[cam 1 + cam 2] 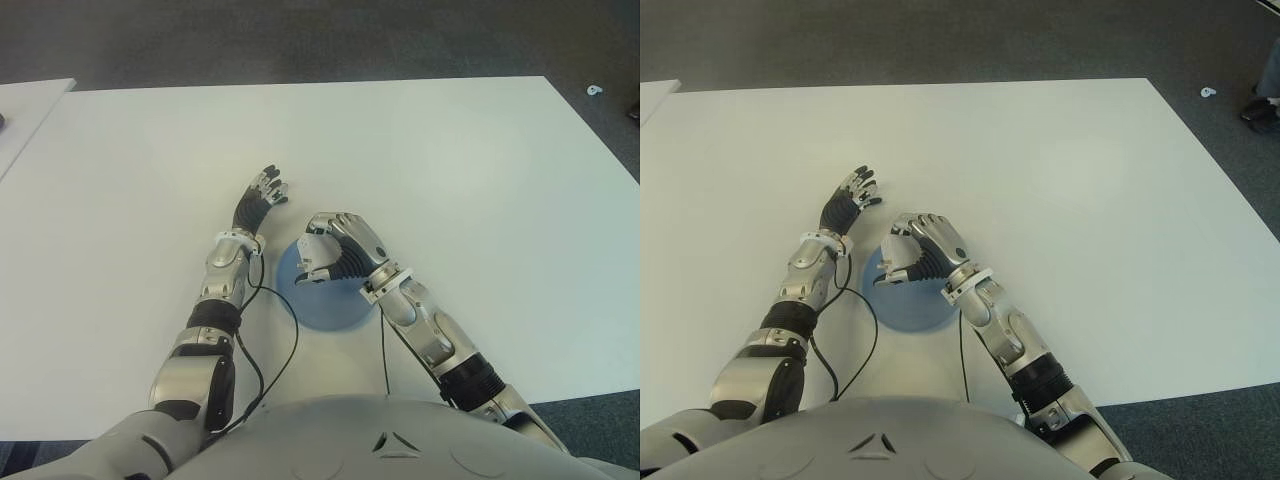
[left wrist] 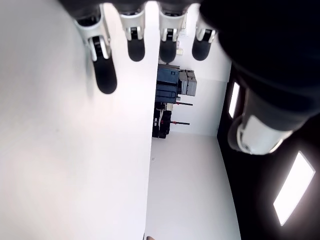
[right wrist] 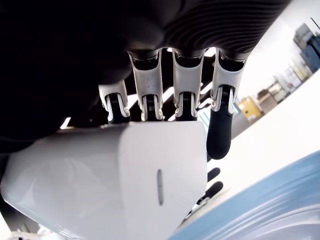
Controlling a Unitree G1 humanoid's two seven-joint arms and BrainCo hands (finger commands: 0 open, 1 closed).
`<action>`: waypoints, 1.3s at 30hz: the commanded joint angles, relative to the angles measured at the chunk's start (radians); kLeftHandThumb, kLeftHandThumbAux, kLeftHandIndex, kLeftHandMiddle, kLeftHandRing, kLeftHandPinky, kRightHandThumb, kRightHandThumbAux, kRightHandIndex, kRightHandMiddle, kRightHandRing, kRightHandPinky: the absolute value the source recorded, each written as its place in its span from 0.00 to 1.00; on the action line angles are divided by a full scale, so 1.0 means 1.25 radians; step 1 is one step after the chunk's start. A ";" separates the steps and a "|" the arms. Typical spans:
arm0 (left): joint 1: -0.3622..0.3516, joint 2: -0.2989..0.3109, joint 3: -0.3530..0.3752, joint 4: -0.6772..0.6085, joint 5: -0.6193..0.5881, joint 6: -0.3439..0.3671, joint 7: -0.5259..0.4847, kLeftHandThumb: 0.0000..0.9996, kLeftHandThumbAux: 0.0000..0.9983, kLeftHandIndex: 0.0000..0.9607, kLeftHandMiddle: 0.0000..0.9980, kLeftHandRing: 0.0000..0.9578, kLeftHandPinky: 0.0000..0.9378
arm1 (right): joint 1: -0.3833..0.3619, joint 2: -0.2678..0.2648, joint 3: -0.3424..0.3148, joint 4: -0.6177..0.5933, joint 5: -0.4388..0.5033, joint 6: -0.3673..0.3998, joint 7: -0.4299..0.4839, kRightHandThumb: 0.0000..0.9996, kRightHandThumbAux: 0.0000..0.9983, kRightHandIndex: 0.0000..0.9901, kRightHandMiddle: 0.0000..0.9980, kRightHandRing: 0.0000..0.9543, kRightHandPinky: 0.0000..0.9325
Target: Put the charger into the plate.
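Observation:
A white charger block [image 3: 115,180] is held in my right hand [image 1: 335,250], whose fingers curl around it just above the blue plate [image 1: 330,305]. The charger [image 1: 316,250] shows as a small white block under the bent fingers, over the plate's far left part. The plate lies on the white table [image 1: 450,180] close to my body. My left hand [image 1: 263,192] shows just left of the plate with its fingers spread and nothing in them.
The white table stretches wide to the far side and to both sides of the plate. A second white surface [image 1: 20,110] shows at the far left. Dark carpet [image 1: 320,40] lies beyond the table. Cables [image 1: 275,340] hang from my wrists near the table's near edge.

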 commanded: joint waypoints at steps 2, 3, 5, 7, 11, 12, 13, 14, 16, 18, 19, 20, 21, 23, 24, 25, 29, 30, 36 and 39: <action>0.034 -0.003 0.001 0.023 -0.003 0.041 -0.008 0.06 0.62 0.03 0.02 0.02 0.07 | -0.014 -0.008 -0.004 0.045 -0.017 -0.049 -0.067 0.67 0.45 0.50 0.66 0.69 0.61; 0.033 -0.003 0.001 0.024 -0.004 0.041 -0.008 0.06 0.62 0.03 0.02 0.01 0.07 | -0.017 -0.011 -0.002 0.053 -0.031 -0.051 -0.084 0.64 0.42 0.46 0.63 0.66 0.57; 0.033 -0.003 0.001 0.026 -0.006 0.042 -0.008 0.06 0.62 0.03 0.02 0.01 0.07 | -0.022 -0.016 0.001 0.063 -0.055 -0.051 -0.109 0.58 0.36 0.40 0.55 0.57 0.50; 0.032 -0.002 0.001 0.027 -0.008 0.043 -0.009 0.06 0.62 0.03 0.02 0.01 0.07 | -0.025 -0.024 0.002 0.064 -0.074 -0.046 -0.121 0.53 0.32 0.34 0.44 0.45 0.41; 0.033 -0.001 0.002 0.025 -0.011 0.045 -0.011 0.07 0.62 0.04 0.03 0.02 0.08 | -0.022 -0.044 -0.005 0.042 -0.081 -0.029 -0.097 0.46 0.28 0.19 0.21 0.19 0.17; 0.033 -0.001 0.002 0.025 -0.012 0.045 -0.012 0.07 0.63 0.04 0.03 0.02 0.08 | -0.020 -0.047 -0.005 0.039 -0.079 -0.025 -0.089 0.44 0.27 0.16 0.16 0.12 0.11; 0.034 -0.001 0.002 0.024 -0.013 0.045 -0.013 0.07 0.63 0.04 0.03 0.02 0.08 | -0.019 -0.048 -0.006 0.036 -0.077 -0.022 -0.081 0.43 0.26 0.15 0.15 0.10 0.09; 0.034 0.000 0.002 0.024 -0.014 0.045 -0.014 0.08 0.63 0.04 0.03 0.02 0.08 | -0.018 -0.049 -0.006 0.034 -0.076 -0.020 -0.076 0.41 0.26 0.14 0.11 0.06 0.05; 0.034 0.000 0.003 0.025 -0.017 0.044 -0.018 0.08 0.63 0.04 0.03 0.03 0.09 | -0.017 -0.052 -0.006 0.029 -0.075 -0.015 -0.066 0.37 0.24 0.11 0.06 0.03 0.02; 0.033 0.000 0.005 0.025 -0.020 0.045 -0.022 0.09 0.63 0.04 0.03 0.03 0.09 | -0.016 -0.055 -0.006 0.025 -0.075 -0.011 -0.056 0.34 0.22 0.07 0.03 0.01 0.01; 0.033 0.000 0.005 0.025 -0.021 0.045 -0.024 0.09 0.63 0.04 0.03 0.03 0.09 | -0.016 -0.057 -0.007 0.024 -0.074 -0.012 -0.053 0.33 0.22 0.06 0.03 0.01 0.01; 0.033 0.000 0.006 0.026 -0.022 0.046 -0.026 0.09 0.63 0.04 0.03 0.03 0.09 | -0.016 -0.059 -0.008 0.023 -0.072 -0.012 -0.051 0.31 0.21 0.04 0.02 0.01 0.01; 0.033 0.001 0.006 0.026 -0.024 0.046 -0.027 0.10 0.63 0.04 0.03 0.03 0.09 | -0.016 -0.062 -0.009 0.022 -0.069 -0.015 -0.048 0.30 0.20 0.03 0.01 0.00 0.00; 0.033 0.001 0.007 0.028 -0.026 0.047 -0.030 0.10 0.63 0.04 0.03 0.03 0.09 | -0.015 -0.067 -0.012 0.022 -0.062 -0.020 -0.043 0.28 0.19 0.01 0.01 0.00 0.00; 0.032 0.001 0.008 0.028 -0.027 0.048 -0.031 0.10 0.63 0.05 0.04 0.03 0.09 | -0.015 -0.069 -0.013 0.021 -0.060 -0.022 -0.041 0.27 0.19 0.01 0.00 0.00 0.00; 0.032 0.001 0.008 0.028 -0.027 0.047 -0.031 0.10 0.63 0.05 0.04 0.03 0.09 | -0.016 -0.072 -0.014 0.022 -0.055 -0.026 -0.037 0.27 0.18 0.00 0.00 0.00 0.00; 0.034 0.001 0.009 0.026 -0.024 0.040 -0.031 0.09 0.64 0.05 0.04 0.04 0.10 | -0.017 -0.081 -0.017 0.018 -0.035 -0.036 -0.020 0.26 0.17 0.00 0.00 0.00 0.00; 0.035 0.001 0.009 0.025 -0.023 0.040 -0.031 0.09 0.64 0.06 0.04 0.04 0.10 | -0.017 -0.082 -0.017 0.017 -0.034 -0.036 -0.018 0.26 0.16 0.00 0.00 0.00 0.00; 0.040 -0.001 0.008 0.016 -0.018 0.032 -0.025 0.09 0.65 0.06 0.05 0.05 0.11 | -0.011 -0.111 -0.036 -0.004 -0.025 -0.049 -0.012 0.27 0.13 0.00 0.00 0.00 0.00; 0.042 -0.001 0.006 0.010 -0.017 0.033 -0.025 0.08 0.65 0.05 0.05 0.05 0.10 | -0.009 -0.124 -0.049 -0.016 -0.011 -0.053 0.001 0.26 0.13 0.00 0.00 0.00 0.00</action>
